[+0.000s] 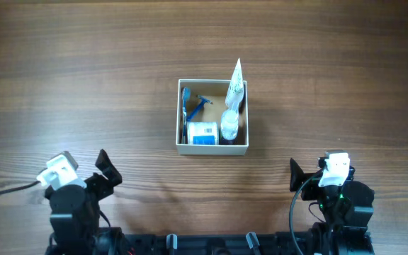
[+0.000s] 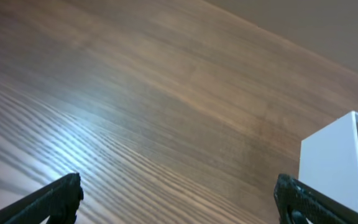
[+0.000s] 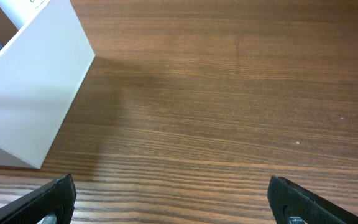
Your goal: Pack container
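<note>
The container [image 1: 181, 117], a square open-top box with thin white walls, stands in the middle of the table. Inside it are a blue razor [image 1: 199, 103], a blue-and-white labelled item [image 1: 202, 133], a small white round jar [image 1: 229, 126] and a white tube [image 1: 236, 81] that leans up over the back right rim. My left gripper [image 1: 107, 170] is open and empty at the front left; its wrist view shows one container corner [image 2: 331, 162] beyond its fingers [image 2: 178, 199]. My right gripper [image 1: 310, 177] is open and empty at the front right; its fingers [image 3: 173, 199] hang over bare wood, right of the container wall [image 3: 36, 106].
The wooden table [image 1: 331, 71] surrounds the container on all sides. Both arm bases sit at the front edge, with a cable [image 1: 2, 190] running off to the left.
</note>
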{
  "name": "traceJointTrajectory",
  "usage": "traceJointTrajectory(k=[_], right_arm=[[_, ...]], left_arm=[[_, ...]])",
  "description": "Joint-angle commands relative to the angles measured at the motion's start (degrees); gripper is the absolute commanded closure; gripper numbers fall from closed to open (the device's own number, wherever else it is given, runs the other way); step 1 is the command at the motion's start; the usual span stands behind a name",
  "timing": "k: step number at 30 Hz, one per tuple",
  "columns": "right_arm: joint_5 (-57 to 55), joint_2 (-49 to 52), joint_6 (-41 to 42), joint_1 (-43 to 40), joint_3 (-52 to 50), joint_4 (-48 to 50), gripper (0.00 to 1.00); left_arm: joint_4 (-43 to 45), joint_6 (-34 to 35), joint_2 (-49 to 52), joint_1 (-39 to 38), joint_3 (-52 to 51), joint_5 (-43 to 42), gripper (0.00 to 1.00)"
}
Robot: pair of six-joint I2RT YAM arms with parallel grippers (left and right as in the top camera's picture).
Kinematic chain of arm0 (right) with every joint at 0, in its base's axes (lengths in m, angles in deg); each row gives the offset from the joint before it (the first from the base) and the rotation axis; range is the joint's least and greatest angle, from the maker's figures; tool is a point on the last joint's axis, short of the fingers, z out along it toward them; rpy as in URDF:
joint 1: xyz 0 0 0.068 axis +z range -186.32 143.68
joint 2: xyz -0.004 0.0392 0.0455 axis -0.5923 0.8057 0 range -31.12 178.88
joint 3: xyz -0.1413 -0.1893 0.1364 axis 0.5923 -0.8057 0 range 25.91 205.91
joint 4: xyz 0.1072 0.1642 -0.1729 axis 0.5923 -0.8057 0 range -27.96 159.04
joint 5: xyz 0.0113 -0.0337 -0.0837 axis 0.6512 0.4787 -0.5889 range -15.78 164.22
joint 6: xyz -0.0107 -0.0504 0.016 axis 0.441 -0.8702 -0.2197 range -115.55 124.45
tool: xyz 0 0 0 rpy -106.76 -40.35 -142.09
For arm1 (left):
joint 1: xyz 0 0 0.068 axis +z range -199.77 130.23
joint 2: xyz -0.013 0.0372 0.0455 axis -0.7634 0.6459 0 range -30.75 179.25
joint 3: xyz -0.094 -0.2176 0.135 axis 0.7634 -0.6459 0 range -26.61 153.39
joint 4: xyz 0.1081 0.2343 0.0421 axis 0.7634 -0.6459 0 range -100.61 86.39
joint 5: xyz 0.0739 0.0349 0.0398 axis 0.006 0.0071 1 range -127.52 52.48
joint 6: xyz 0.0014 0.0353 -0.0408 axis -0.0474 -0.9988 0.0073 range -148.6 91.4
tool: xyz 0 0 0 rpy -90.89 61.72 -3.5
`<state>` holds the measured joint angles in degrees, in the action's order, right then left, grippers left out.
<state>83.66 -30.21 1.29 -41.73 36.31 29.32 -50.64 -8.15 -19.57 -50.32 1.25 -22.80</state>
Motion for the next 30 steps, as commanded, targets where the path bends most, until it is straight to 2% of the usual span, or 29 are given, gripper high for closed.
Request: traceJointTrajectory(k=[1, 13, 21, 30], right_arm=[[1.16, -0.7, -0.76, 0.2, -0.39, 0.31, 0.0], [1.16, -0.7, -0.76, 0.2, -0.39, 0.28, 0.0], [1.16, -0.7, -0.76, 0.2, -0.39, 0.28, 0.0], [1.16, -0.7, -0.76, 0.2, -0.39, 0.28, 0.0]], left_arm=[[3.85, -0.66, -2.95, 0.42, -5.86, -1.22, 0.0], [4.0, -0.68, -11.02, 0.42, -13.66, -1.16, 0.0], [3.48, -0.48, -11.02, 0.42, -17.62, -1.18, 0.0], [3.52, -0.48, -10.95, 0.42, -17.68, -1.18, 0.0]])
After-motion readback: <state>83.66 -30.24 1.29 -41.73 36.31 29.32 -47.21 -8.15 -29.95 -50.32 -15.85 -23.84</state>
